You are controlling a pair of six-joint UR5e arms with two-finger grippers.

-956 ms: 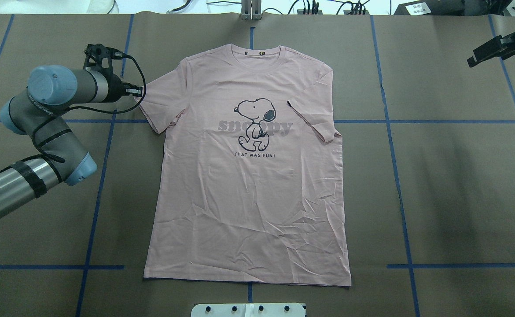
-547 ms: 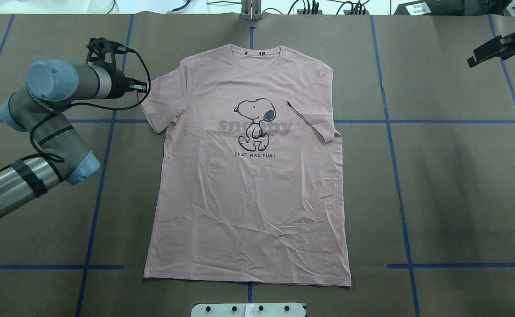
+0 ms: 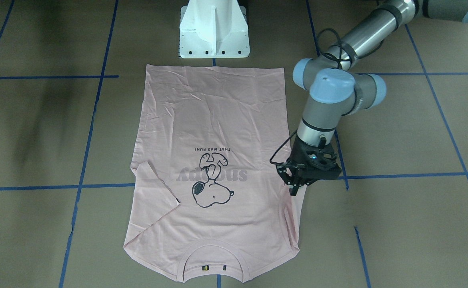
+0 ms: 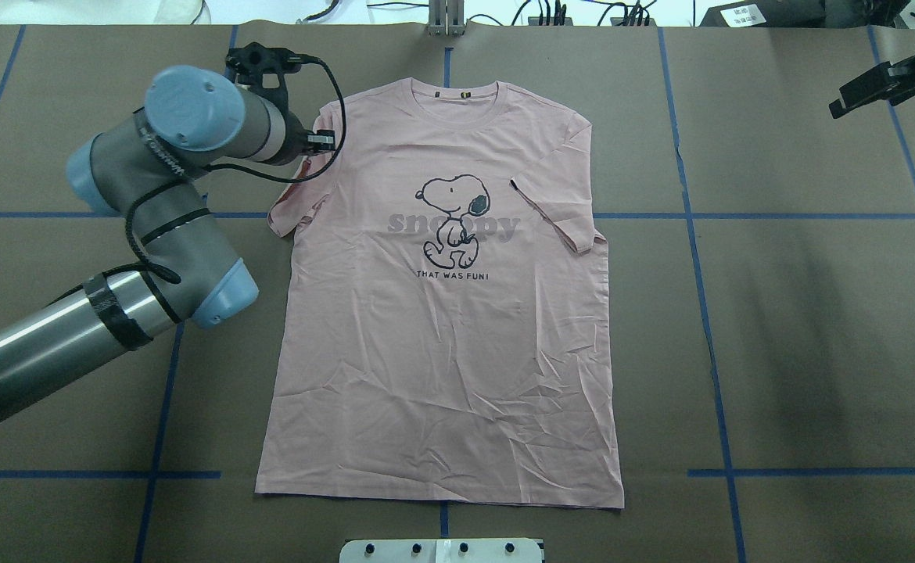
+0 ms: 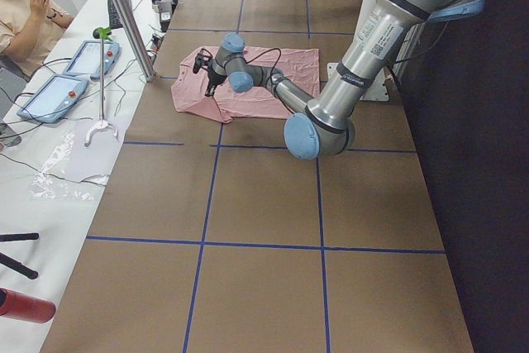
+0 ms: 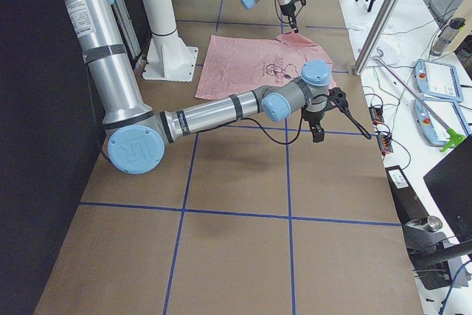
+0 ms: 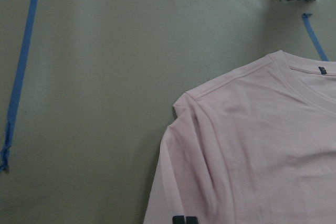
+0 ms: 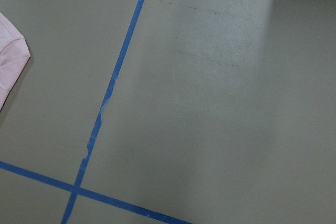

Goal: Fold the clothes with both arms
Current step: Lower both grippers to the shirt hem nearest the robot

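1. the t-shirt (image 4: 442, 352) lies flat on the desk (image 4: 801, 313), print side up. its long axis runs straight away from the robot, with the hem near the base and the collar (image 4: 457, 98) at the far end.
2. the left hand (image 4: 318, 143) is on the shirt's left sleeve (image 4: 285, 213), up by the shoulder seam. from there the body of the shirt lies to the hand's right, toward the desk's middle line. any fold across would go that way, square to the long axis.
3. the left hand's fingertips (image 7: 178, 220) are together, and i judge them pinched on the sleeve cloth, which is drawn in and rucked beside them.
4. the opposite sleeve (image 4: 557, 217) already lies folded in over the chest, so the left sleeve looks like the step in hand.
5. the right hand (image 4: 839, 108) hangs well apart from the shirt, out at the far right corner of the desk. its fingertips are wide apart. the left arm is clearly the nearer one.
6. the overhead view gives the shirt's whole outline, but the wrist covers the pinch. the left wrist view shows the two tips side by side with pink cloth at them. it also shows the shoulder seam and collar running off to the right.
7. the front-facing view shows the left hand low at the sleeve edge, with ridges of gathered cloth just beyond it toward the collar.
8. the right wrist view shows bare desk, blue tape (image 8: 107, 98) and only a corner of pink at its left edge.
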